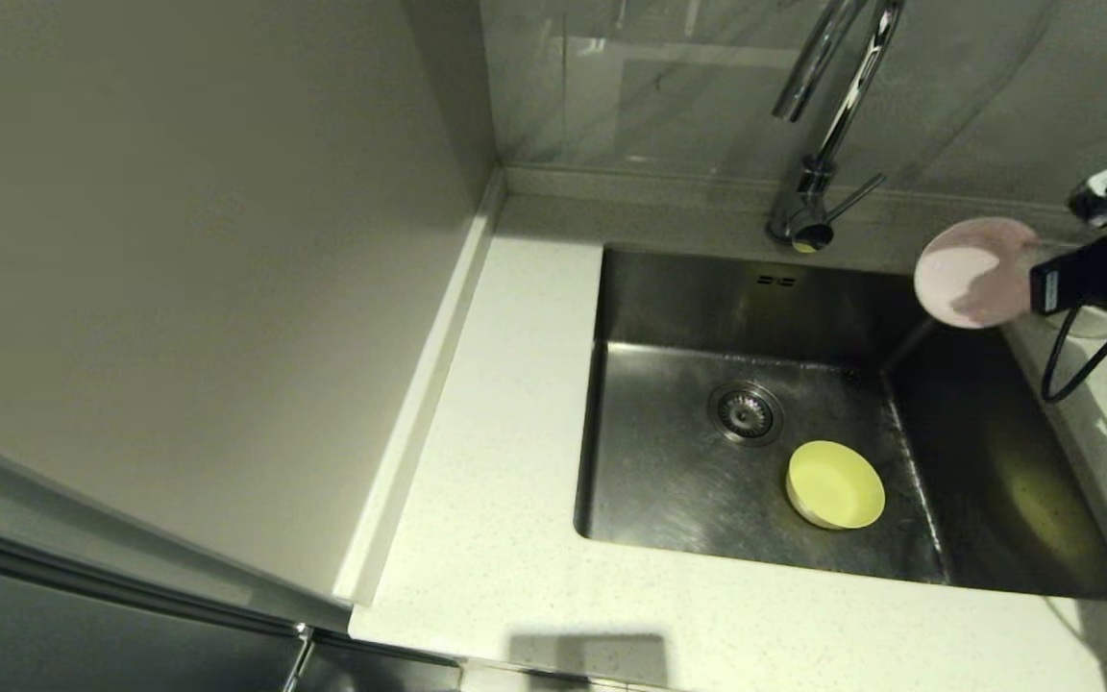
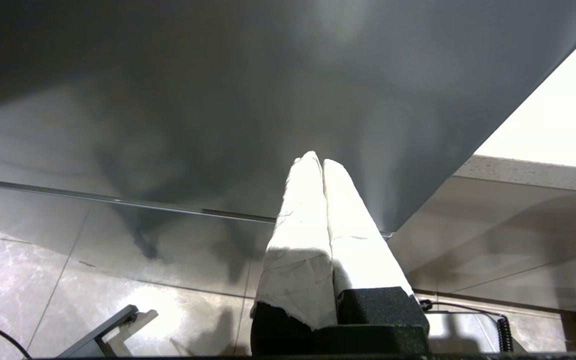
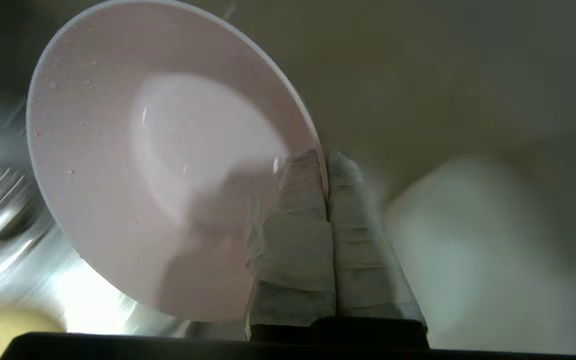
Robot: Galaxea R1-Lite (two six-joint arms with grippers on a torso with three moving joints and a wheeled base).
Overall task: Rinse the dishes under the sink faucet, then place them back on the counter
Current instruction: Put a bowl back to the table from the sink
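Note:
My right gripper [image 1: 1022, 284] [image 3: 326, 161] is shut on the rim of the pale pink bowl [image 1: 969, 271] [image 3: 168, 165]. It holds the bowl tilted on edge in the air over the back right corner of the sink [image 1: 688, 298], and water drops dot the bowl's inside. The yellow-green bowl [image 1: 835, 484] lies in the basin, right of the drain [image 1: 745, 411]. The chrome faucet [image 1: 827, 125] rises behind the sink, left of the pink bowl. A pale round shape [image 1: 1096, 325] [image 3: 468, 240] on the right counter under the arm may be the white bowl. My left gripper [image 2: 320, 162] is shut and empty.
The off-white counter [image 1: 496, 461] runs along the left and front of the sink. A tall pale panel [image 1: 179, 288] walls in the left side. The left arm hangs low outside the head view, facing a grey cabinet front [image 2: 218, 100]. A black cable [image 1: 1068, 370] loops under the right arm.

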